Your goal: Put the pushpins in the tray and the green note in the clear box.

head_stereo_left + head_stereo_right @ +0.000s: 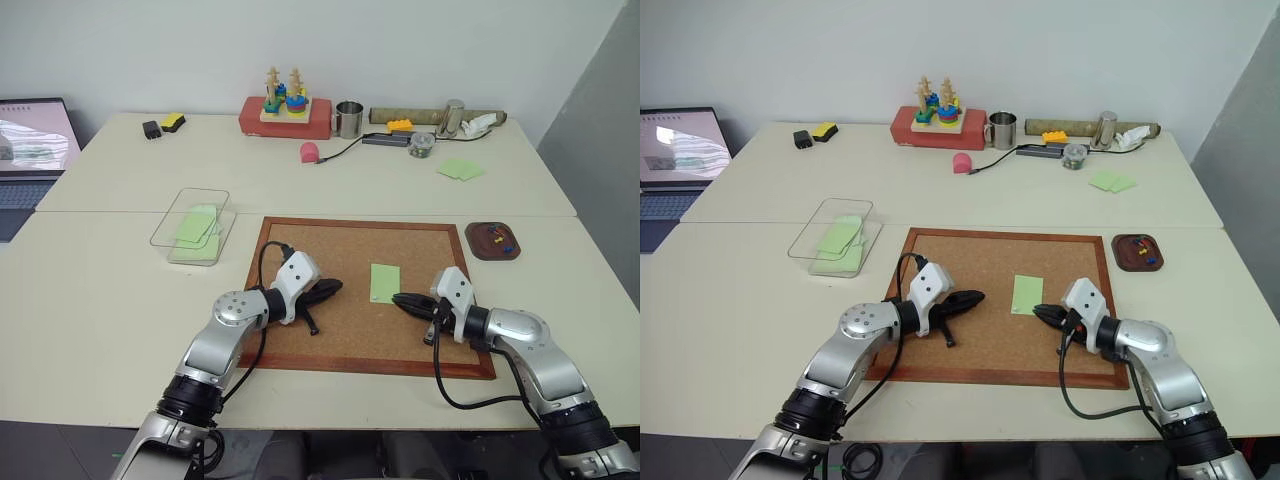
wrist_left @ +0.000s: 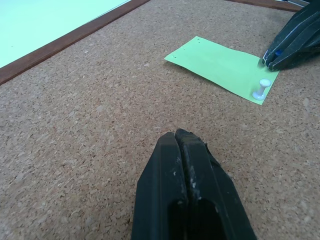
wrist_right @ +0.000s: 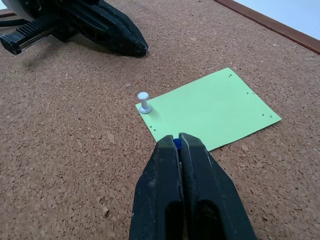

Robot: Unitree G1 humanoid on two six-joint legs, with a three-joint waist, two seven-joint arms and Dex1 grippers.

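Note:
On the cork board [image 1: 330, 340] lies the green note [image 1: 385, 282], with a white pushpin [image 3: 144, 102] standing upright at one near corner. My right gripper [image 3: 179, 137] is at the other near corner, shut on a blue pushpin [image 3: 176, 143] whose head peeks out between the tips. My left gripper [image 1: 338, 287] hovers over the cork to the note's left, shut and holding nothing. The dark brown tray [image 1: 472, 245], just off the board's right edge, holds a few coloured pins. The clear box [image 1: 170, 235] sits left of the board with green notes inside.
At the back of the table stand a red box with a stacking toy [image 1: 285, 112], a metal cup [image 1: 348, 118] and a pink object [image 1: 310, 152]. Loose green notes [image 1: 460, 170] lie at the back right. A laptop [image 1: 30, 140] is at the far left.

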